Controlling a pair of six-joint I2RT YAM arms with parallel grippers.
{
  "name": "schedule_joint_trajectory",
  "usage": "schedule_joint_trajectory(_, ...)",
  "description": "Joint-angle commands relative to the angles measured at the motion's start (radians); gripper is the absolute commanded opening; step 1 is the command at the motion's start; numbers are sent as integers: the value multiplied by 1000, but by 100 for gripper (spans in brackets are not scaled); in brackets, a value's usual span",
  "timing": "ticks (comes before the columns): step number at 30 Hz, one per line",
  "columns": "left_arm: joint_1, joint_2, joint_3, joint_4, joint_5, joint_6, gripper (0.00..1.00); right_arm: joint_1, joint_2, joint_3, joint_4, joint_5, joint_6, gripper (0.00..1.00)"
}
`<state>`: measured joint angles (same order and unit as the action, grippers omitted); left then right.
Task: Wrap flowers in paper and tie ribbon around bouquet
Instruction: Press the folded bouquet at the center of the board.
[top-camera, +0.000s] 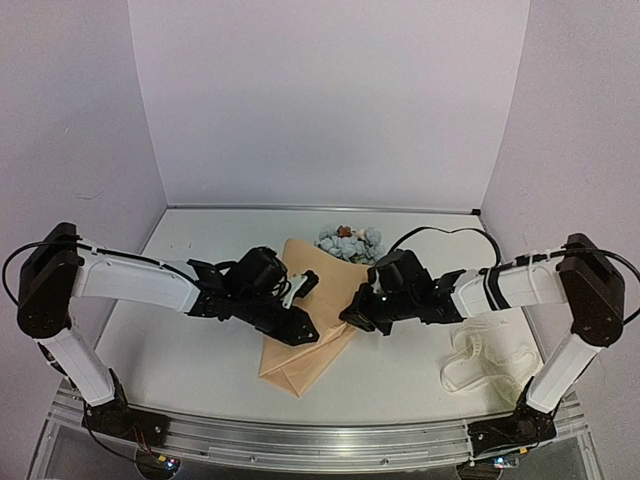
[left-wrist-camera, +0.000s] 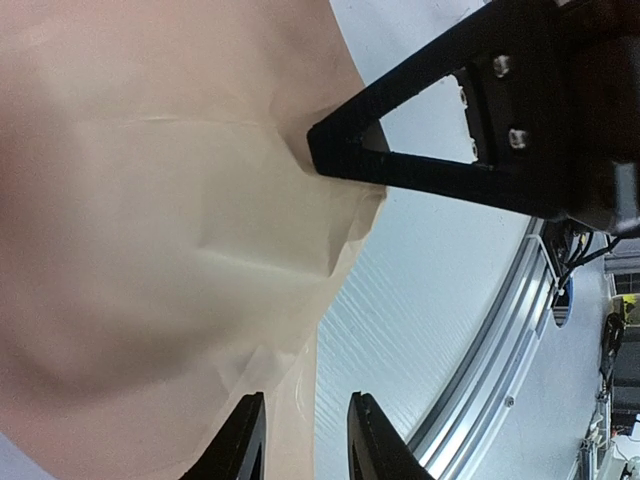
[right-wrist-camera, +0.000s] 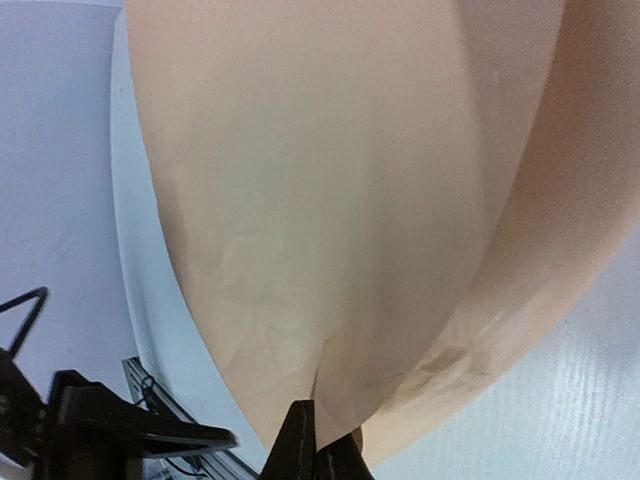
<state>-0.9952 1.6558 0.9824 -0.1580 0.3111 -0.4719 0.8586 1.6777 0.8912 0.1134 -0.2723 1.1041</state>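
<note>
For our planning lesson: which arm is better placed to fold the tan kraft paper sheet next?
Probably right: the right end effector is shut on the tan kraft paper sheet; the left end effector stands open.

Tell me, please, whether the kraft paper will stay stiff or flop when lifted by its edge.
Probably floppy: where the right gripper pinches its edge, the paper bows in soft curves. Likely light: one small pinch seems to hold that flap up. It may keep folds: creases show nearby.
</note>
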Motion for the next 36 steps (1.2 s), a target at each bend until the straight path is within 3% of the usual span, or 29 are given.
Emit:
schedule_joint_trajectory(1,22,-65,-55,-19,1,9,29,-6,-77,-29,-162,-12,-143,0)
schedule_joint_trajectory(12,22,72,-73,30,82,-1,21,-5,-106,-84,-248,-16,-225,2)
schedule_joint_trajectory(16,17,103,-79,66,113,-27,19,-6,-120,-90,-279,-15,-226,20)
schedule_joint_trajectory(17,15,109,-81,74,115,-33,19,-6,-122,-91,-281,-16,-222,31)
schedule_joint_trajectory(20,12,115,-82,84,117,-43,19,-6,-128,-107,-276,-14,-199,48)
schedule_joint_trajectory(24,12,116,-91,95,111,-56,18,-6,-116,-109,-237,0,-170,61)
schedule_joint_trajectory(29,12,95,-115,121,100,-82,18,-10,-50,-80,-209,29,-164,62)
schedule_joint_trajectory(36,13,-14,-161,127,8,-121,19,-63,47,-20,-156,-16,-168,46)
